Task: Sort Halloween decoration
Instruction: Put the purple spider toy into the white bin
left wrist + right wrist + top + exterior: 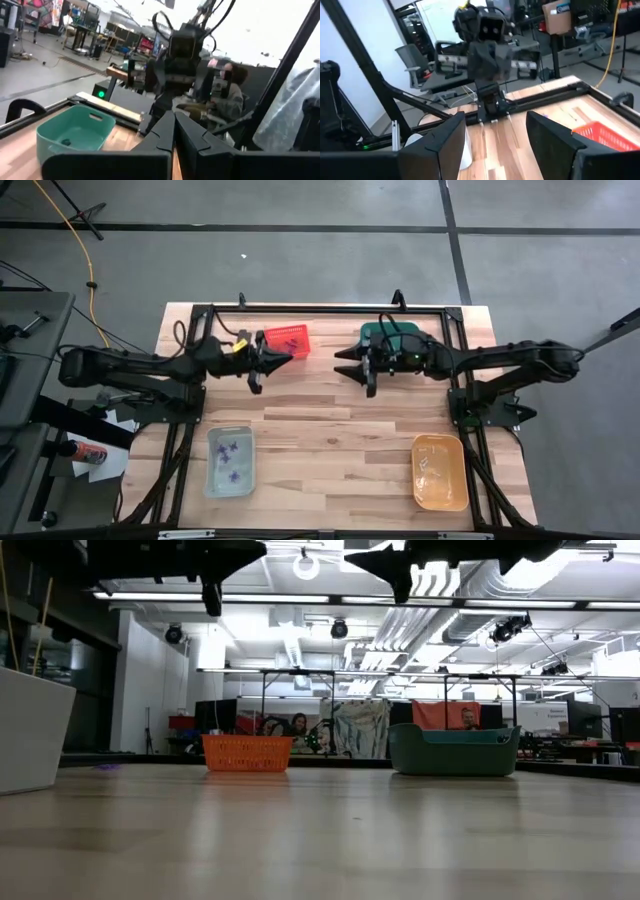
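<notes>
Tiny purple Halloween trinkets (231, 459) scattered in the clear bin (213, 480) at lower left of the high view, a few more in the red basket (296, 330) at upper centre. Probably feather-light, thin and spiky, liable to slip or snag; best pinched across the body with fingertips only. Left gripper (290, 357) raised beside the red basket, fingers pressed together, holding nothing. Right gripper (341, 363) raised near the green bin (372, 330), fingers partly open, empty.
</notes>
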Available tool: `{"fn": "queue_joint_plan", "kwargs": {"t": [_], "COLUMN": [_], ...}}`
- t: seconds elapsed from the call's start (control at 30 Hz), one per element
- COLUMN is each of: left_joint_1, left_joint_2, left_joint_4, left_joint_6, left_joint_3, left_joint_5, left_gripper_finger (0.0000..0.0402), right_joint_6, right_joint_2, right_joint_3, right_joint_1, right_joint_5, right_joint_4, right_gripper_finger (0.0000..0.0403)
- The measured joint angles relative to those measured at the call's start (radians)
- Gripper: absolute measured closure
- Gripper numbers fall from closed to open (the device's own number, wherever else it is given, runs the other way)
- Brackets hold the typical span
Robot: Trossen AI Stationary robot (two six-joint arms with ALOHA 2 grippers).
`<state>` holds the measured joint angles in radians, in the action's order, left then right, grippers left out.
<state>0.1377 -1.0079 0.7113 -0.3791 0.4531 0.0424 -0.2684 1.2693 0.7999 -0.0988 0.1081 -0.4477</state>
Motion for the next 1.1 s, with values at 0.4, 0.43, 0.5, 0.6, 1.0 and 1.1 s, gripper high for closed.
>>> {"fn": "queue_joint_plan", "kwargs": {"t": [0.4,0.43,0.5,0.6,1.0,1.1], "left_joint_1": [-0.015,-0.015,-0.015,-0.012,-0.006,0.001], "left_joint_2": [0.001,0.001,0.001,0.001,0.009,0.01], "left_joint_4": [-0.096,-0.093,-0.086,-0.096,-0.106,-0.109], "left_joint_6": [0.12,0.122,0.128,0.128,0.085,0.047], "left_joint_3": [0.0,0.0,0.0,0.0,0.001,0.002], "left_joint_5": [0.001,0.009,0.03,0.035,0.035,0.038], "left_gripper_finger": [0.0401,0.0401,0.0401,0.0401,0.0401,0.0401], "right_joint_6": [0.052,0.04,0.026,0.038,0.094,0.094], "right_joint_2": [0.028,0.028,0.028,0.028,0.028,0.028], "right_joint_3": [0.03,0.03,0.03,0.03,0.03,0.03], "right_joint_1": [0.006,0.001,-0.001,-0.001,0.0,-0.001], "right_joint_5": [-0.032,-0.032,-0.031,-0.031,-0.025,-0.022], "right_joint_4": [0.037,0.049,0.058,0.076,0.094,0.112], "right_gripper_finger": [0.0369,0.0386,0.0386,0.0391,0.0402,0.0402]}}
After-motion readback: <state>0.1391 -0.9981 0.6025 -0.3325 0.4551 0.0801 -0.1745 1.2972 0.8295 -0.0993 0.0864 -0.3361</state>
